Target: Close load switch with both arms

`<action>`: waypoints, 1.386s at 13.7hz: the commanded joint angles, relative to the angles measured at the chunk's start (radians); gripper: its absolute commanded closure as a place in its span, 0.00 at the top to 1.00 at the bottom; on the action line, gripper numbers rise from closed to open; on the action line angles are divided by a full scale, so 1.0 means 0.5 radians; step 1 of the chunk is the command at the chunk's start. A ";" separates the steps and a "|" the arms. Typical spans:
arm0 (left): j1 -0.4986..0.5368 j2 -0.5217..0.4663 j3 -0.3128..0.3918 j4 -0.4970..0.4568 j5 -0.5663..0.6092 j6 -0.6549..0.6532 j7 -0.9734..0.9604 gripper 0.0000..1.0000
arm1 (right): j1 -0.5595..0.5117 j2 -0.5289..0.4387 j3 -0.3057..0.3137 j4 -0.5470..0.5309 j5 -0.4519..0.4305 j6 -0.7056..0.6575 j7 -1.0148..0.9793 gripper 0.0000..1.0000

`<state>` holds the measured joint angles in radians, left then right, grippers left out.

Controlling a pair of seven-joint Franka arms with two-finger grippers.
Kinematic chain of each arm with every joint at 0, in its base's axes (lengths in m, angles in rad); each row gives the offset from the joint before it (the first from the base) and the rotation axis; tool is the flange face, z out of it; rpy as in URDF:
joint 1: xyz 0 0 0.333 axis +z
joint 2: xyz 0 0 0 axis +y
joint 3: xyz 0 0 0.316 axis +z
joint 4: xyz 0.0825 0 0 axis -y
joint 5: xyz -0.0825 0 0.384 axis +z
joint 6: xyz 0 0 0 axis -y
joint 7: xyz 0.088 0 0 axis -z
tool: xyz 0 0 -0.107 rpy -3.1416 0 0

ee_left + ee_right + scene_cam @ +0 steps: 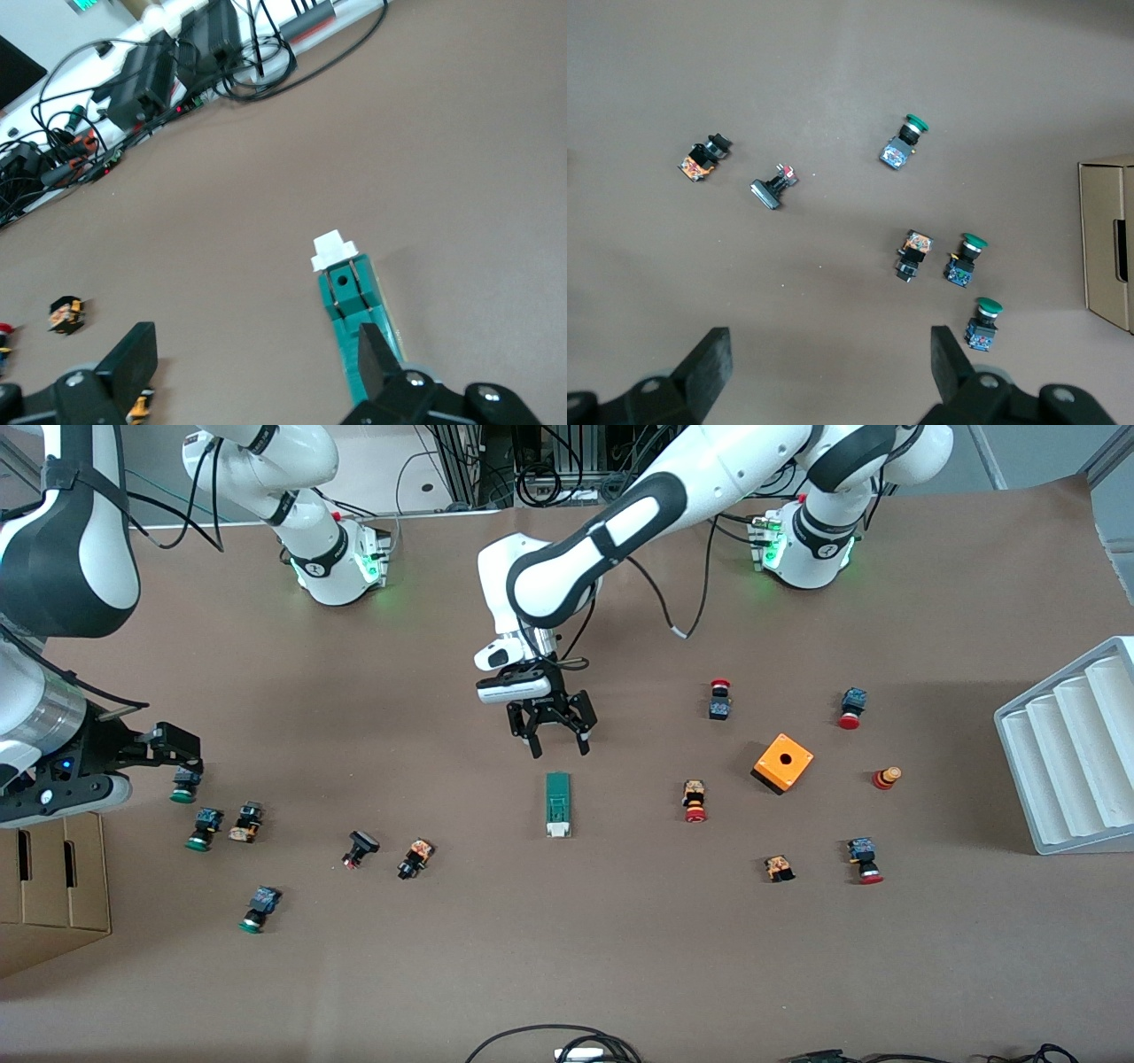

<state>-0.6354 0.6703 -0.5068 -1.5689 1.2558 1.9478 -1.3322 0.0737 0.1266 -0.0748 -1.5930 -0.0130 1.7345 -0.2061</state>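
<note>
The load switch [557, 804] lies flat on the brown counter [620, 957], about in the middle. It is a thin green block with a white piece at the end nearer to the front camera.

The left gripper [559, 748] hangs in the air over the counter, just above the green end of the load switch. Its two black fingers [535, 741] are spread apart and hold nothing. In the left wrist view the load switch [359, 319] shows between the fingers [376, 359], close to one of them.

The right gripper [182, 766] is up over the right arm's end of the counter. Its fingers [709, 363] are spread wide too, and nothing is in them. It hangs over a small bunch of green push buttons [973, 251].

An orange box [782, 763] with a hole sits toward the left arm's end of the counter, with red push buttons [695, 802] around it. A white rack [1067, 753] stands at that end. A cardboard box [53, 881] sits at the right arm's end.
</note>
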 commanded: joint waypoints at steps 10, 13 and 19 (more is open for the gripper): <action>0.543 -0.392 -0.014 0.346 -1.268 -0.027 1.559 1.00 | 0.021 0.020 -0.035 0.020 0.026 -0.039 -0.036 1.00; 0.785 -0.503 -0.011 0.349 -1.590 -0.067 1.924 1.00 | 0.034 0.044 -0.035 0.035 0.026 -0.033 -0.023 1.00; 1.289 -0.644 -0.014 0.355 -2.017 -0.324 2.425 1.00 | 0.015 0.060 -0.102 0.038 0.023 -0.036 -0.042 1.00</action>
<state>-0.0621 0.3835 -0.5000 -1.3793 0.3052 1.8421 -0.1675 0.0781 0.1457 -0.1239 -1.5902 -0.0130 1.7326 -0.2205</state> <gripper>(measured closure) 0.000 0.000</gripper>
